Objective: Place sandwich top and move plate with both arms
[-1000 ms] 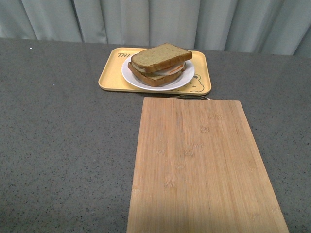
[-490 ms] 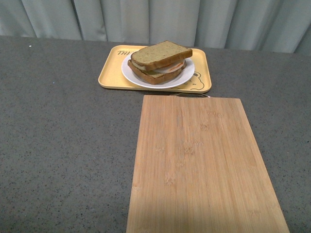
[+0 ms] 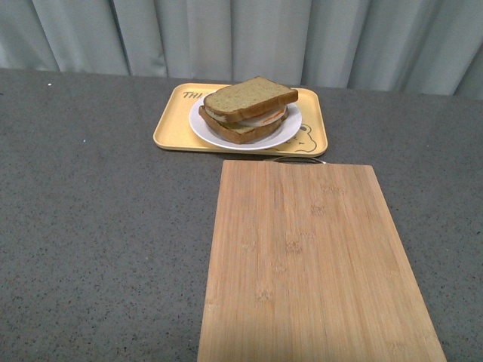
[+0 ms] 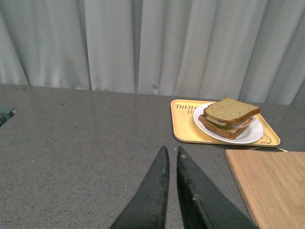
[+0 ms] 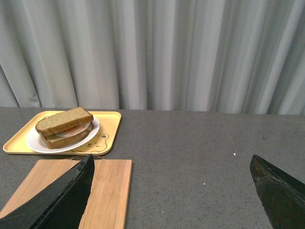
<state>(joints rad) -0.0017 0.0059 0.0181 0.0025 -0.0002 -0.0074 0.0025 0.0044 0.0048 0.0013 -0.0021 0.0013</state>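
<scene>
The plain brown speckled bread slice [image 3: 250,98] tops the egg slice on the round white plate [image 3: 290,130], on the yellow tray [image 3: 169,124] at 12 o'clock. Everything sits slightly lower in frame than before. Left fingers [image 4: 162,167] nearly clenched, right fingers [image 5: 81,186] spread wide, both empty.

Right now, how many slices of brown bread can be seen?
2, both stacked on the round white plate: the brown speckled top slice, and a like bottom slice under the filling. Any further slice between them would be hidden.

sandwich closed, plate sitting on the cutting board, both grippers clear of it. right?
Not quite. The plate with the closed sandwich sits on the yellow tray, behind the cutting board, as the front view shows. Both grippers, left and right, are clear.
</scene>
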